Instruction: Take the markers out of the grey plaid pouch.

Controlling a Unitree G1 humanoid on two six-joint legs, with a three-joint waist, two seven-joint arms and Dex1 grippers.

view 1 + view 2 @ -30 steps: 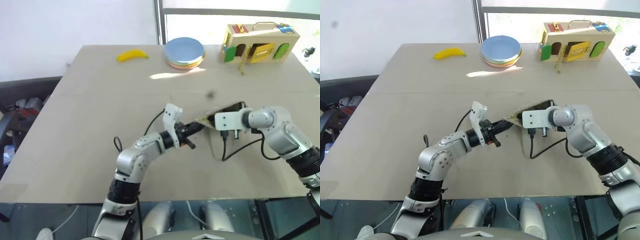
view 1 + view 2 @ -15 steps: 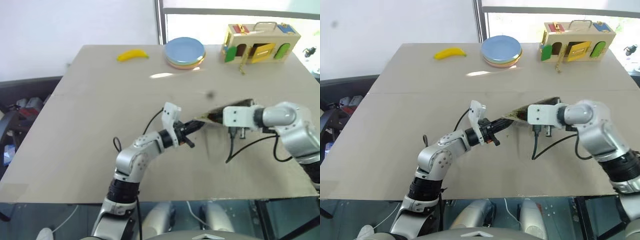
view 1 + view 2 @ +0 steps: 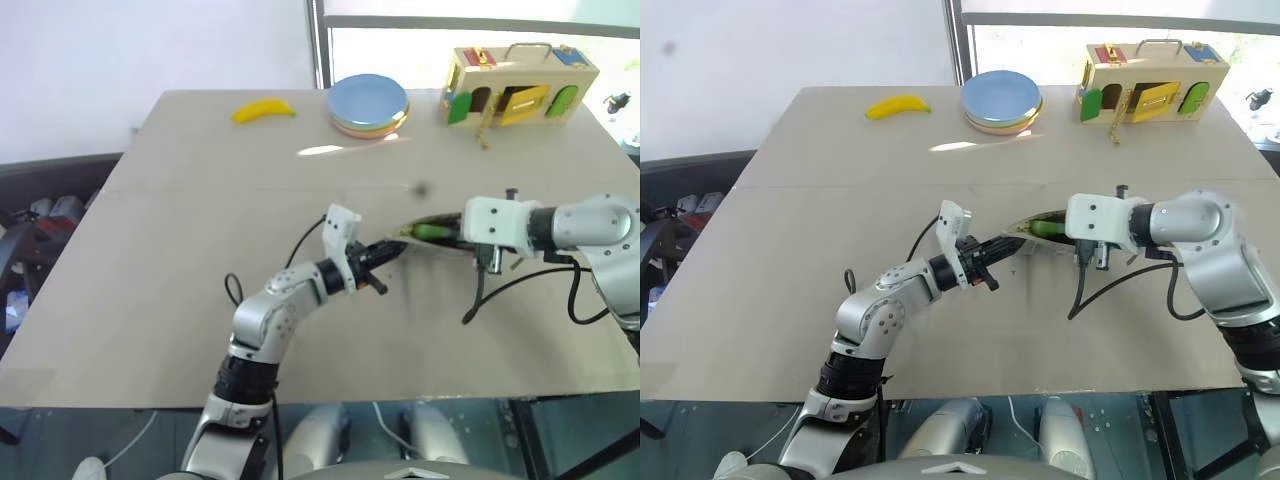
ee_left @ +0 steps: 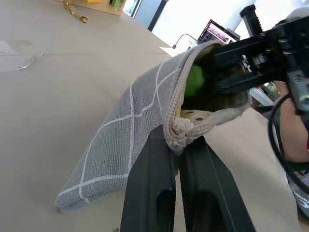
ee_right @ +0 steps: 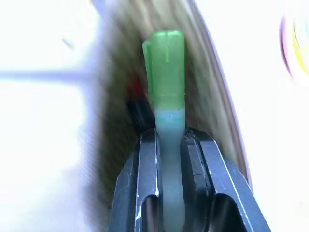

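Two claws clamped: left claw [image 4: 176, 159] on pouch [image 4: 130, 140] rim, right claw [image 5: 169, 145] on green marker [image 5: 165, 72].

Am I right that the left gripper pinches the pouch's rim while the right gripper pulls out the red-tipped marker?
Not quite. The right gripper is shut on the green marker, as the right wrist view shows. The left gripper does pinch the rim of the grey plaid pouch.
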